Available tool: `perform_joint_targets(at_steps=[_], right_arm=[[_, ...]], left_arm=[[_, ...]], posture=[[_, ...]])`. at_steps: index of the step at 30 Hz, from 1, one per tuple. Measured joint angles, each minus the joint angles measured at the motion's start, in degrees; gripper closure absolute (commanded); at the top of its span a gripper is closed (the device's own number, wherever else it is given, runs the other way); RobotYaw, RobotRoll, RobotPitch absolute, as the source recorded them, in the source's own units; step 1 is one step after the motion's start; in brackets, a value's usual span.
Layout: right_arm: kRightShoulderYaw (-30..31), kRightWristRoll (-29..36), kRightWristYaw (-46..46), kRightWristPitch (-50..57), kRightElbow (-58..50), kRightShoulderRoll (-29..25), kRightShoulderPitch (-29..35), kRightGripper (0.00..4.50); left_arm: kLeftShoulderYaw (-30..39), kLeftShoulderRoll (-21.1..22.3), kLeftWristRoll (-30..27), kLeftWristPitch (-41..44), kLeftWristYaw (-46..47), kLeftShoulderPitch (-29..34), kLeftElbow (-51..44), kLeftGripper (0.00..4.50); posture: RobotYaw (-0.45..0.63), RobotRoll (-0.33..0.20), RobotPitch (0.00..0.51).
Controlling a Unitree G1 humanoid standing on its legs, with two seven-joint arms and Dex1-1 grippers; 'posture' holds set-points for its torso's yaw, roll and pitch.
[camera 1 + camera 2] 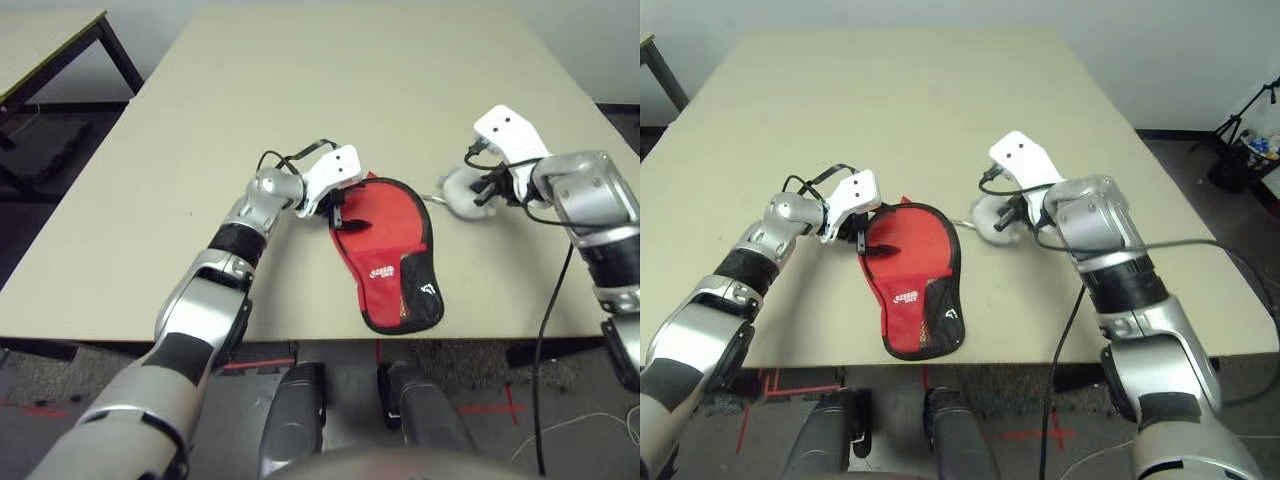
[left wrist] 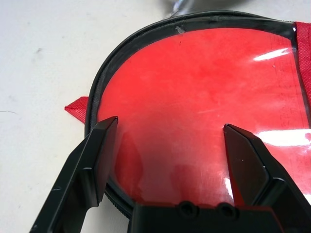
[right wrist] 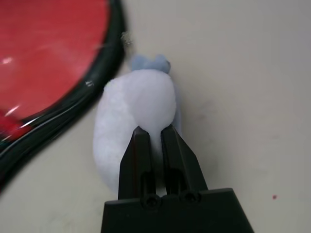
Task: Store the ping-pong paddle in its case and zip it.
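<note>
Case [image 1: 388, 255] lies flat near desk [image 1: 300, 100] front edge, looks zipped, red of what is prob. the paddle showing thru its clear panel. Left gripper [image 2: 170, 145] released, fingers spread over round end. Right gripper [image 3: 154, 141] clenched at white pom-pom [image 3: 136, 116] beside case; can't tell if it's pinched. Step: prob. finishing zip. Next: check zip fully closed, then let go.
</note>
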Motion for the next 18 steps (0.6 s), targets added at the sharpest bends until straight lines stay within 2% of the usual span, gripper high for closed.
perform_joint_targets(at_steps=[2, 7, 13, 18], right_arm=[[0.6, 3.4, 2.5, 2.6, -8.0, -5.3, 3.9, 4.50], [1.5, 10.2, 6.3, 3.2, -19.1, -15.2, 10.5, 4.50], [0.6, 16.4, 7.0, 3.0, -28.2, -21.8, 17.6, 4.50], [-0.4, 19.4, 6.5, 2.8, -34.7, -25.3, 23.4, 4.50]], left_arm=[[-0.1, -0.3, 0.0, -0.3, 0.1, -0.3, 0.6, 0.00], [-0.3, -0.2, 0.1, -0.8, 0.0, -1.0, 2.0, 0.00], [-0.9, -0.5, 0.2, -1.5, 0.3, -1.4, 2.9, 0.00], [-1.1, -0.9, 0.1, -1.6, 0.2, -2.0, 3.5, 0.00]], posture=[[-0.09, 0.000, 0.157], [-0.11, 0.000, 0.161], [-0.12, 0.000, 0.165], [-0.12, 0.000, 0.169]])
